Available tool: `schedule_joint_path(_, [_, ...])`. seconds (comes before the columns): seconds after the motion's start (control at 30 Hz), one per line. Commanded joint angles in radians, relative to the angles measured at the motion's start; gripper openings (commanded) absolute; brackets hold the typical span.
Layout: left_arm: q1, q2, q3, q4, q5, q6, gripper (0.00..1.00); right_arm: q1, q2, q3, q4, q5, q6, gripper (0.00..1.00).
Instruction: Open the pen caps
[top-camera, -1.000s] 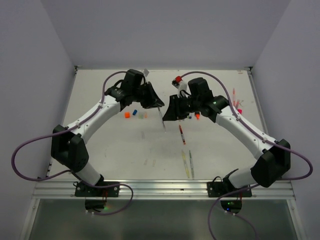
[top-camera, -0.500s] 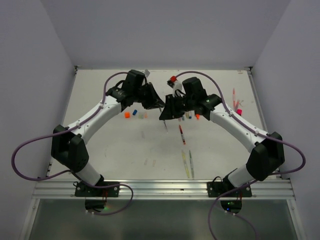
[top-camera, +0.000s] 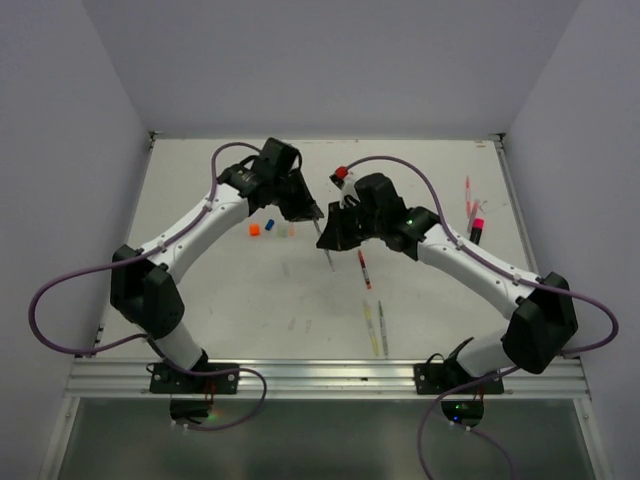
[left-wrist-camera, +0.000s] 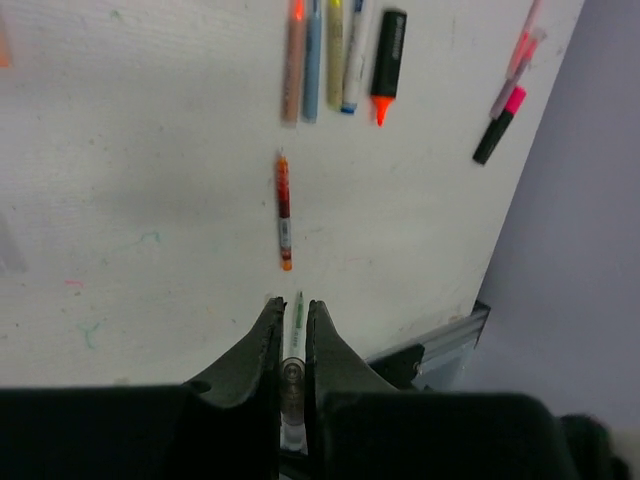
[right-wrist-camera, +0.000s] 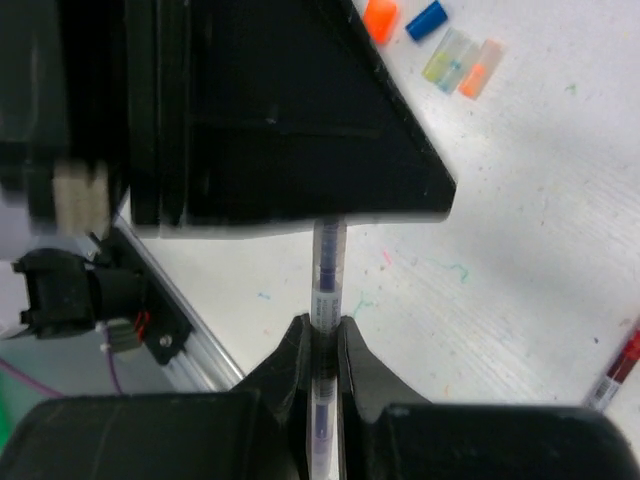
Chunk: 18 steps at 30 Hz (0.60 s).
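The left gripper (left-wrist-camera: 292, 306) is pinching a slim pen (left-wrist-camera: 293, 345) between its fingers, and the right gripper (right-wrist-camera: 322, 325) is clamping the same pen farther along. Loose pen caps (right-wrist-camera: 380, 18) are lying on the table (right-wrist-camera: 520, 200) nearby.

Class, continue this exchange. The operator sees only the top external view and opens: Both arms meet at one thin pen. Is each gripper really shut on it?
Observer: Right wrist view: the right gripper is shut on the pen.
Operator: And the left?
Observer: Left wrist view: the left gripper is shut on it too.
Operator: Anything hidden under the right arm?
Observer: A black highlighter, orange tip bare, lying on the table.
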Motion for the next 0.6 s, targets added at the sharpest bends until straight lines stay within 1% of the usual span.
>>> schedule_joint_path(0.0, [0.070, 0.039, 0.155, -0.003, -0.263, -0.039, 0.00, 0.086, -0.077, -0.110, -0.205, 0.089, -0.020, 0.00])
schedule_joint_path(0.03, [0.077, 0.051, 0.195, -0.010, -0.269, -0.039, 0.00, 0.113, -0.098, -0.123, -0.226, 0.157, -0.018, 0.00])
schedule_joint_path(0.13, [0.080, 0.088, 0.235, -0.020, -0.269, -0.028, 0.00, 0.138, -0.123, -0.152, -0.252, 0.224, -0.017, 0.00])
schedule_joint_path(0.23, [0.080, 0.063, 0.171, 0.035, -0.243, -0.004, 0.00, 0.137, -0.138, -0.146, -0.283, 0.231, -0.021, 0.00])
schedule_joint_path(0.33, [0.081, 0.043, 0.126, 0.022, -0.216, 0.083, 0.00, 0.105, -0.158, -0.130, -0.309, 0.261, -0.005, 0.00])
schedule_joint_path(0.37, [0.080, 0.027, 0.080, -0.006, -0.203, 0.135, 0.00, 0.088, -0.163, -0.127, -0.318, 0.252, -0.004, 0.00])
schedule_joint_path(0.43, [0.079, -0.004, 0.011, -0.017, -0.163, 0.188, 0.00, 0.034, -0.170, -0.139, -0.337, 0.247, -0.005, 0.00])
schedule_joint_path(0.47, [0.079, -0.025, -0.085, -0.024, -0.153, 0.214, 0.00, 0.014, -0.175, -0.150, -0.340, 0.241, -0.005, 0.00])
schedule_joint_path(0.5, [0.073, -0.082, -0.133, -0.011, -0.145, 0.225, 0.00, -0.029, -0.190, -0.182, -0.328, 0.200, -0.014, 0.00])
schedule_joint_path(0.57, [0.068, -0.171, -0.227, 0.002, -0.154, 0.234, 0.00, -0.057, -0.212, -0.222, -0.302, 0.172, -0.005, 0.00])
